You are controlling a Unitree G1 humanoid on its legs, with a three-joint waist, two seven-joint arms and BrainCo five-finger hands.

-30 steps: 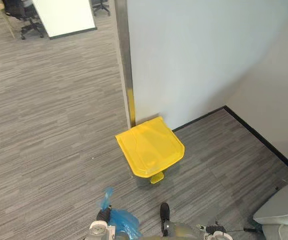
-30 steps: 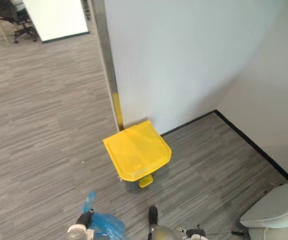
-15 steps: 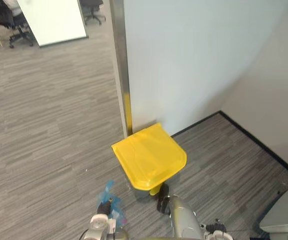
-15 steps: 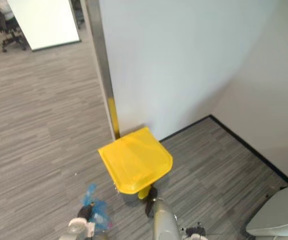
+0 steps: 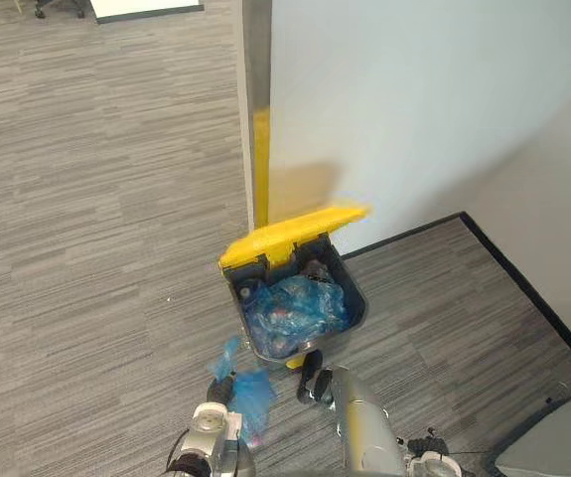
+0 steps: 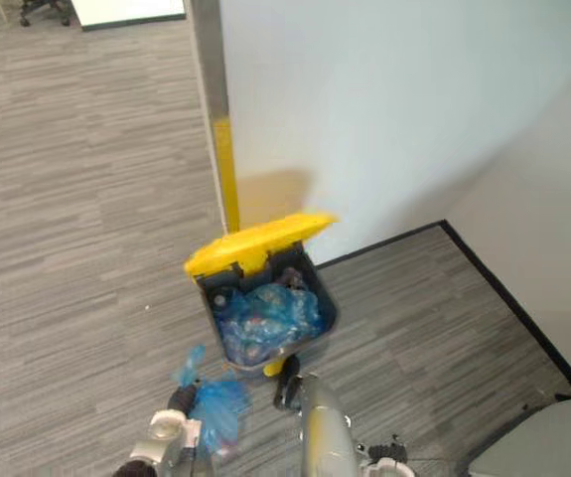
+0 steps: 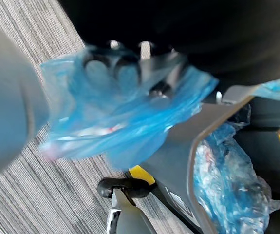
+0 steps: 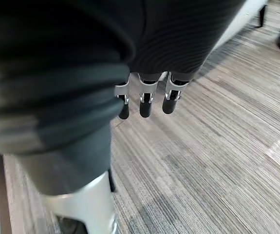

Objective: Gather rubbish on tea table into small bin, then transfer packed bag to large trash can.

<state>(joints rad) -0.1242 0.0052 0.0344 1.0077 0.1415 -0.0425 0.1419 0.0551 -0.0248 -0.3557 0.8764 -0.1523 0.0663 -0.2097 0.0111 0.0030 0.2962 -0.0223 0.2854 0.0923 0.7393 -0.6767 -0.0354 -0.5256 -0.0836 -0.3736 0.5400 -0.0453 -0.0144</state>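
We see the crinkled, translucent blue bag [image 7: 115, 122] bunched in the left hand [image 7: 143, 49], whose fingers are curled into the thin plastic near its top, so the bag hangs just beside the front wall of the large trash can [image 5: 361, 303] and above the floor, not yet inside. The can is a grey, smooth-sided box with rounded corners, and its flat glossy yellow lid [image 5: 290, 234] is tipped up towards the wall. Inside it lie more blue bags [image 5: 295, 303] (shiny and rumpled, with rubbish showing faintly through them), filling it close to the rim. The right hand [image 8: 144, 97] hangs over the floor with its fingers straight and loose, holding nothing. The floor [image 5: 86, 199] is grey carpet with fine stripes. The can stands at the foot of a pale, plain wall [image 5: 414, 119], by a metal corner post [image 5: 255, 60], and a black skirting [image 5: 523, 283] runs along the wall's base.
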